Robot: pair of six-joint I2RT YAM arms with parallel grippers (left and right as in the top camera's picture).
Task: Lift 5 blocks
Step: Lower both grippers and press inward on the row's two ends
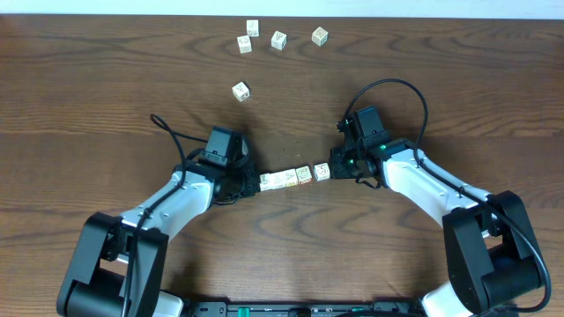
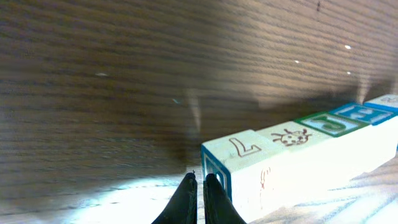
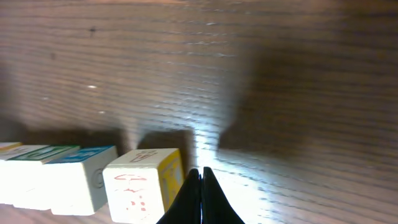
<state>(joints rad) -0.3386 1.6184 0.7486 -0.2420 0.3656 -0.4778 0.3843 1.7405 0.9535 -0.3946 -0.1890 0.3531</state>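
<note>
Table [image 1: 88,106]: block row [image 1: 291,179] between left fingers [image 2: 186,200], right fingers [image 3: 193,200].

The left gripper [image 2: 200,198] has its dark fingertips pressed together. Just to their right a row of blocks [image 2: 311,155] starts, set end to end on the wooden table [image 2: 124,74] and running away rightward. The nearest block [image 2: 239,152] carries a brown hooked mark, then come a ladybird block [image 2: 291,137], a green-framed block [image 2: 333,124] and a blue-framed block [image 2: 367,113]; whether the fingertips touch the nearest one is unclear.
</note>
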